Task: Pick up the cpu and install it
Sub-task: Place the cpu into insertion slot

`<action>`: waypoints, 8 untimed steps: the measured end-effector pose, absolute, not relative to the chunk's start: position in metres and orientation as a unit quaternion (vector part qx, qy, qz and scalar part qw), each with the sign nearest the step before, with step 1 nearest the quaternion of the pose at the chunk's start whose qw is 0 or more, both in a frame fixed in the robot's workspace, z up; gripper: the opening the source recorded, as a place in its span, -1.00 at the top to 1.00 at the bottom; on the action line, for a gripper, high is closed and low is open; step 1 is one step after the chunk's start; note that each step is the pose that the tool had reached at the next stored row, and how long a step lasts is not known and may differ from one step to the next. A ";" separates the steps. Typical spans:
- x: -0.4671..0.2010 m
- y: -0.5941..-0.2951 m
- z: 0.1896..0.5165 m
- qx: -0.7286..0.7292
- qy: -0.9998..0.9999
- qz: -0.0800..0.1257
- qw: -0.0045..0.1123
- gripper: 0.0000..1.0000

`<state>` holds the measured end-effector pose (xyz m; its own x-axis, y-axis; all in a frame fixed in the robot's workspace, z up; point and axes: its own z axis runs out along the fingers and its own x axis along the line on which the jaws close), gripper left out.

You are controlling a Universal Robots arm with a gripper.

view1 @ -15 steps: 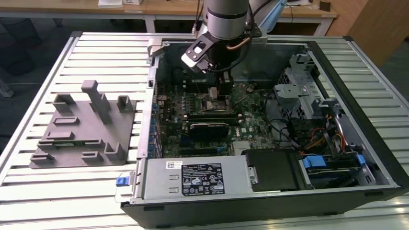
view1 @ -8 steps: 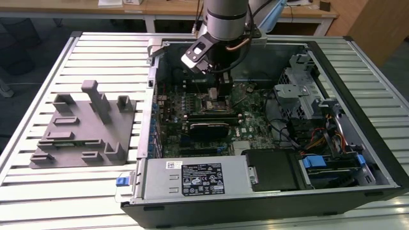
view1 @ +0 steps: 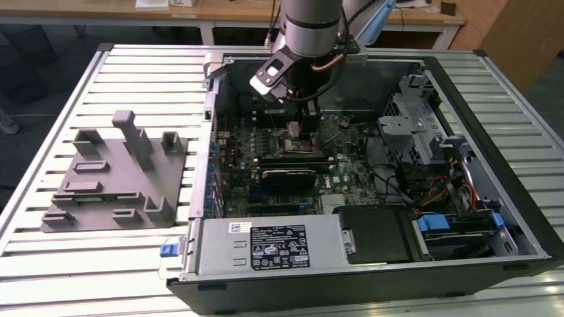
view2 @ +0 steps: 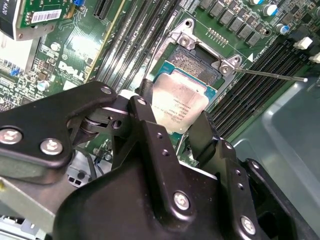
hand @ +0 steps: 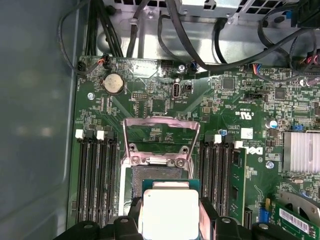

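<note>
The cpu (view2: 181,102) (hand: 170,214), a flat square chip with a silvery top, sits between the two black fingers (view2: 146,111) of my gripper (view2: 174,114) (hand: 170,220), which is shut on it. It hangs just over the open motherboard socket (view2: 194,64) (hand: 150,175), offset so that part of the socket's dark pin field shows beyond its edge. Whether it touches the socket I cannot tell. The socket's metal load plate (hand: 161,140) stands flipped open. In the exterior view my gripper (view1: 302,117) reaches down into the computer case above the socket (view1: 295,142).
The open computer case (view1: 493,165) lies on a slatted metal table (view1: 53,132). A grey plastic fixture block (view1: 115,175) stands at the exterior view's left. Memory slots (hand: 95,175) flank the socket. The thin retention lever (view2: 270,75) sticks out. The power supply (view1: 255,244) and drive cage (view1: 423,132) line the case.
</note>
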<state>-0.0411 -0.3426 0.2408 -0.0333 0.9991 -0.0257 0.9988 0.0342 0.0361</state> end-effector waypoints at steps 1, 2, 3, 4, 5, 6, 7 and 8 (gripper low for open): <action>-0.041 -0.342 0.240 0.695 0.719 0.004 0.022 -0.06; -0.041 -0.342 0.240 0.695 0.719 0.004 0.022 -0.06; -0.041 -0.342 0.240 0.695 0.719 0.004 0.022 -0.06; -0.041 -0.342 0.239 0.695 0.719 0.004 0.022 -0.06; -0.041 -0.342 0.238 0.695 0.719 0.004 0.022 -0.06; -0.041 -0.342 0.238 0.695 0.719 0.004 0.022 -0.06; -0.041 -0.342 0.236 0.695 0.719 0.004 0.022 -0.06; -0.041 -0.341 0.235 0.695 0.719 0.004 0.022 -0.06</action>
<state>-0.0412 -0.3413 0.2351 -0.0331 0.9991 -0.0258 0.9988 0.0340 0.0360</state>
